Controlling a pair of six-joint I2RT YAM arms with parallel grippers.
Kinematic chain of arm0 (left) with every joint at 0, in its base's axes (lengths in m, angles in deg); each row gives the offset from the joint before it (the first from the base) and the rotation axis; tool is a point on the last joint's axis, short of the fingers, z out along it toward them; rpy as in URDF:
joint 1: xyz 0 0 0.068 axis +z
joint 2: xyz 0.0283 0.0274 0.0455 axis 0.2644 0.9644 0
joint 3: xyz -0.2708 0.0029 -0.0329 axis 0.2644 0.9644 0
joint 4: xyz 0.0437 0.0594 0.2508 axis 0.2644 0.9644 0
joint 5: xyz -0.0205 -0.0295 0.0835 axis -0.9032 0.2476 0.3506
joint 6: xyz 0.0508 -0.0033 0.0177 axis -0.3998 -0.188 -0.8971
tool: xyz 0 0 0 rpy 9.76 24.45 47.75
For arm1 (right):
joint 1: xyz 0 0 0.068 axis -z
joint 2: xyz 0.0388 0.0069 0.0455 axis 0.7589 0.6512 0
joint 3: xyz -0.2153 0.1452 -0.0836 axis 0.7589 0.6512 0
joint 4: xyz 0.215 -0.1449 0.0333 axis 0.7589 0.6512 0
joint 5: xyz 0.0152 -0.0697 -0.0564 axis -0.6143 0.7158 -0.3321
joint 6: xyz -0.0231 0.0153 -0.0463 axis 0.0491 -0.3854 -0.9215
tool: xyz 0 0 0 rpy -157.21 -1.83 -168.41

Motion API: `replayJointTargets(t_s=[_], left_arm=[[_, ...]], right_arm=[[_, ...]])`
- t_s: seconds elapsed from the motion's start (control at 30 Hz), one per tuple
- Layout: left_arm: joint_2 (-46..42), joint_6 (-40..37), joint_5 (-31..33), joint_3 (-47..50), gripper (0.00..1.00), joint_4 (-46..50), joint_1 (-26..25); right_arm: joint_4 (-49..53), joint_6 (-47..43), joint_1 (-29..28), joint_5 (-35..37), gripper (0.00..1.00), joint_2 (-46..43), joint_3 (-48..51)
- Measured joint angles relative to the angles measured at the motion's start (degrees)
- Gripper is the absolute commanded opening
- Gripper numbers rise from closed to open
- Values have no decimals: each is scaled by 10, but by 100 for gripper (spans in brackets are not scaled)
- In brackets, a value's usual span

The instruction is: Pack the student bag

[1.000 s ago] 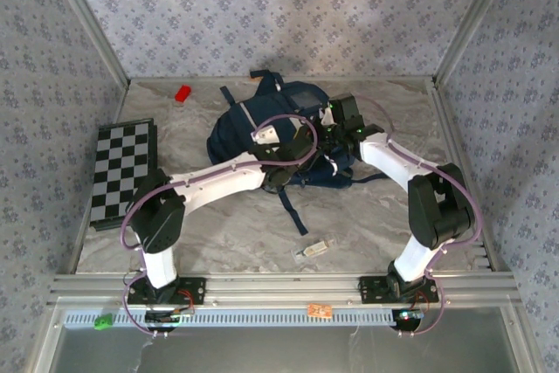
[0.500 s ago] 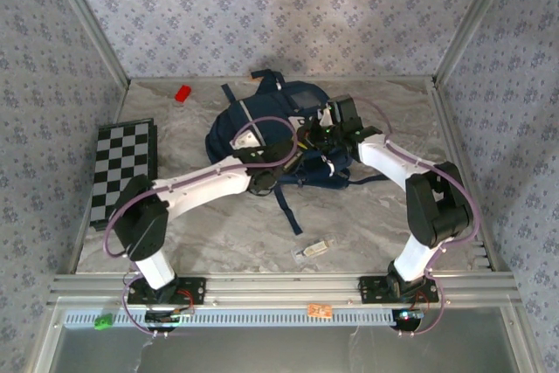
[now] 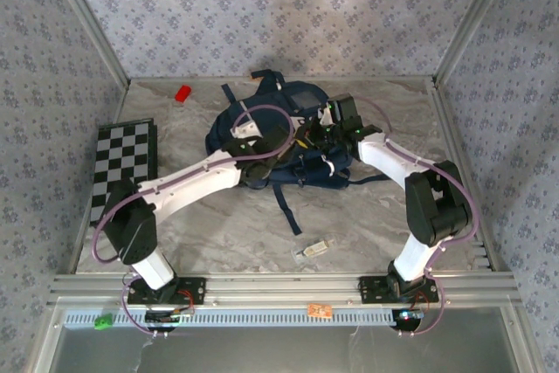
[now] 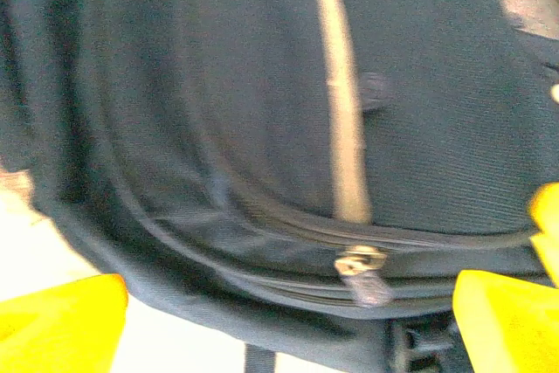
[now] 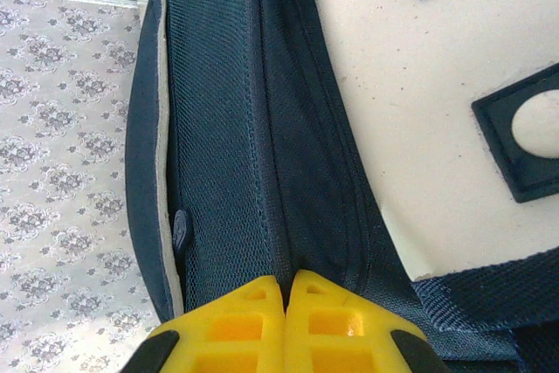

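Bag: the bag (image 3: 272, 124) lies on the far middle of the table (image 3: 218, 216), right under both tools, with its straps trailing back toward the arm bases.
Zip: in the left wrist view a closed zip track curves across the navy fabric. Its pull (image 4: 361, 272) hangs just ahead of the left tool's gap.
Key relation: the pull sits between the two fingers but off centre, closer to the finger at the frame's right.
Long axis: the track runs roughly along the line joining the two fingers, crosswise to the tool's reach.
Left tool (image 4: 284, 316): spread wide with nothing held, and close above the bag's near-left flank (image 3: 260, 162).
Right tool (image 5: 284, 299): closed tight with the fingers touching, tips against a seam beside the white patch (image 5: 419, 128). Whether any fabric is pinched cannot be told. From above it sits on the bag's right half (image 3: 310, 134).
Nearer arm: the left one, by my reading; the pull lies inside its span.
Next move, judged: slide toward the pull, drop, then close on it. The likely risk is catching loose fabric instead.
Loose things: a small pale item (image 3: 316, 249) lies well behind both tools, and a checkerboard (image 3: 122, 172) lies far off the left tool's outer side.
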Motion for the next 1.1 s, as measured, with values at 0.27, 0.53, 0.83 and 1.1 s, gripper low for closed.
replayJointTargets(t_s=[0.27,0.53,0.83,1.1], left_arm=[[61,-10,-15,-44,89,9,-1],[90,-15,-17,-62,88,26,7],[115,-20,-14,-88,72,46,20],[115,-32,-11,-92,55,59,27]], right_arm=[[-4,15,11,-14,0,12,-3],[-7,22,15,-14,0,17,-10],[-12,21,17,-3,0,23,-16],[-10,19,17,3,0,28,-24]])
